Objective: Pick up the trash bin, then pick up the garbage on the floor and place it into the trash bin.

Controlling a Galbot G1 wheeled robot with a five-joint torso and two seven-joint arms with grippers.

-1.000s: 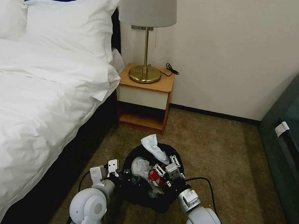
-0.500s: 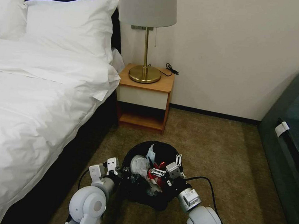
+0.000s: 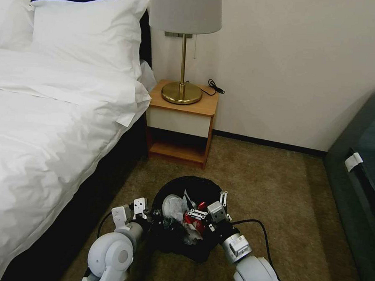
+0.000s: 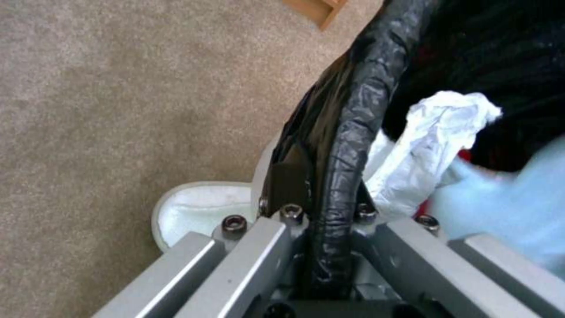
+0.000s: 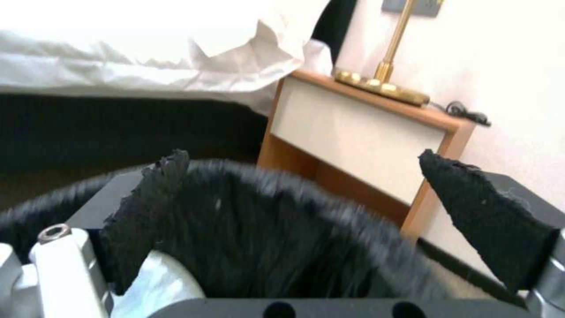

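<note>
The black mesh trash bin (image 3: 181,183) stands on the carpet between my arms. My left gripper (image 3: 153,216) is shut on its near-left rim; the left wrist view shows the liner-wrapped rim (image 4: 353,115) clamped in the gripper (image 4: 326,216). Inside lie white tissues (image 3: 174,207) (image 4: 432,141) and a crushed red can (image 3: 193,221). My right gripper (image 3: 211,206) hovers open over the bin's right side with nothing between its black pads (image 5: 147,207); the far rim (image 5: 265,181) shows beyond the gripper (image 5: 312,212). A white slipper (image 4: 197,207) lies on the carpet beside the bin.
The bed (image 3: 36,141) with white linen runs along the left. A wooden nightstand (image 3: 182,123) with a brass lamp (image 3: 181,92) stands against the wall ahead. A dark green sofa (image 3: 361,175) borders the right. Open carpet (image 3: 272,195) lies to the right of the bin.
The large white tissue that stuck up over the bin's far rim has dropped inside. The bin and both grippers have barely moved.
</note>
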